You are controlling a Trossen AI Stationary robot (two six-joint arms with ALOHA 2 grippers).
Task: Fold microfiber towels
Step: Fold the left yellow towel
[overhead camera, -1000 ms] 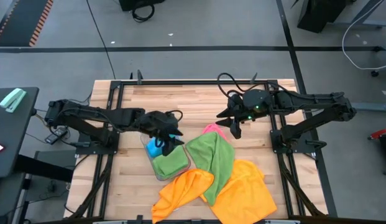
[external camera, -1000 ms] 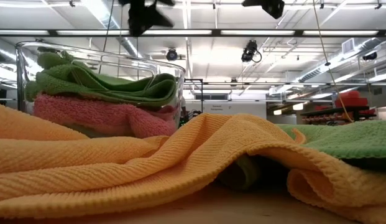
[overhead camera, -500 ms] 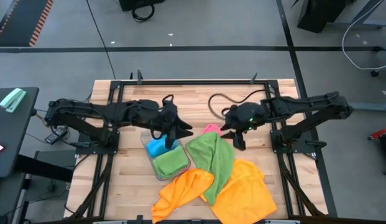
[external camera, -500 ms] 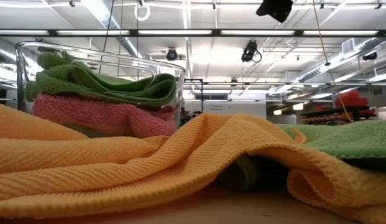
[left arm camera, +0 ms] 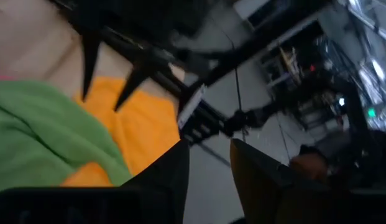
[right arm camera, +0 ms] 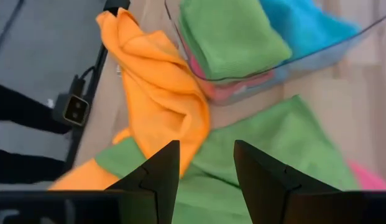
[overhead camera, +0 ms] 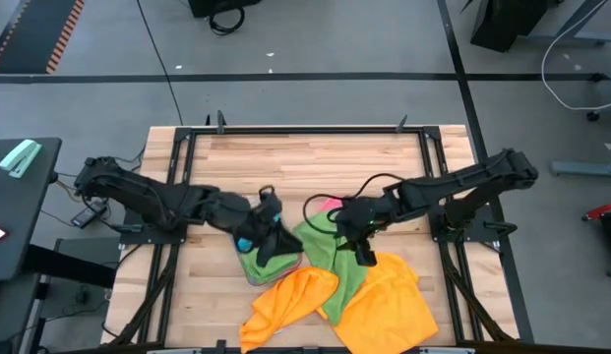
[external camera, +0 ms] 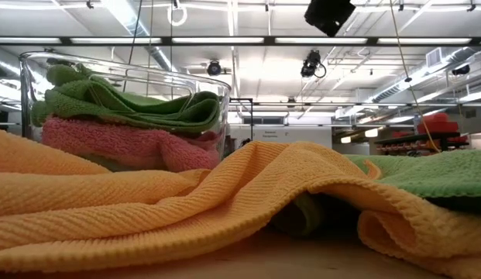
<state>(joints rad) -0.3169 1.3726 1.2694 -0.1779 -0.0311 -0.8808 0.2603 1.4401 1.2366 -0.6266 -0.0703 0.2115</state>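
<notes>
A clear tray (overhead camera: 250, 276) left of centre holds folded microfiber towels: a green one (right arm camera: 233, 34) on a pink one (right arm camera: 242, 84), with a blue one (right arm camera: 304, 25) beside them. A loose green towel (overhead camera: 342, 267) lies crumpled on the table, partly over one orange towel and under another. A pink towel (overhead camera: 330, 205) peeks out at its far side. My left gripper (overhead camera: 275, 241) hovers part shut over the tray's right end. My right gripper (right arm camera: 205, 168) hangs open above the loose green towel (right arm camera: 273, 137), slanting down, with nothing between its fingers.
The orange towels spill toward the table's near edge and fill the front of the low view (external camera: 225, 201). Bare wood (overhead camera: 305, 157) lies across the far half of the table. Black frame rails (overhead camera: 182, 197) run along the left and right edges.
My right gripper has come down and moved toward the near-left, from beside the pink towel to above the loose green one. My left gripper has risen out of the low view and swung toward the near edge over the tray. The towels have not moved.
</notes>
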